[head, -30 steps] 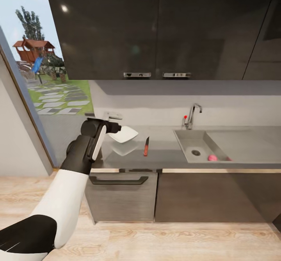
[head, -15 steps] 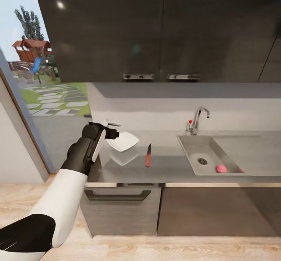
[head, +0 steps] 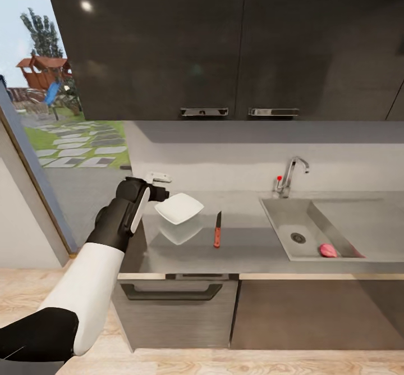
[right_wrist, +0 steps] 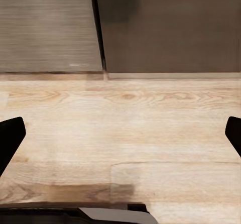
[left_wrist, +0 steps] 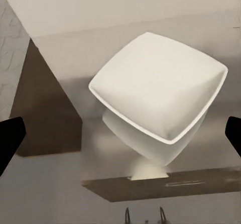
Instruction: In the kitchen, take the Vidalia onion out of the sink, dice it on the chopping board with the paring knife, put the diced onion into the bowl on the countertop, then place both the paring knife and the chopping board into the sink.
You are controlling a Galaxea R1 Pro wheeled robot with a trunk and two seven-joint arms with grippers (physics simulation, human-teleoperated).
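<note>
My left arm [head: 92,285] has a smooth white forearm shell between black sections: a black elbow cover low down and a black wrist housing [head: 120,218] with a slim white stripe along it. At each side edge of both wrist views I see black fingertips [left_wrist: 10,141].

Bright, even, perhaps slightly soft.

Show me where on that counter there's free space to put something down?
The widest bare stretch lies between the knife and the sink. The drainboard is free too. It's tighter between the bowl and knife, near the left gripper.
</note>
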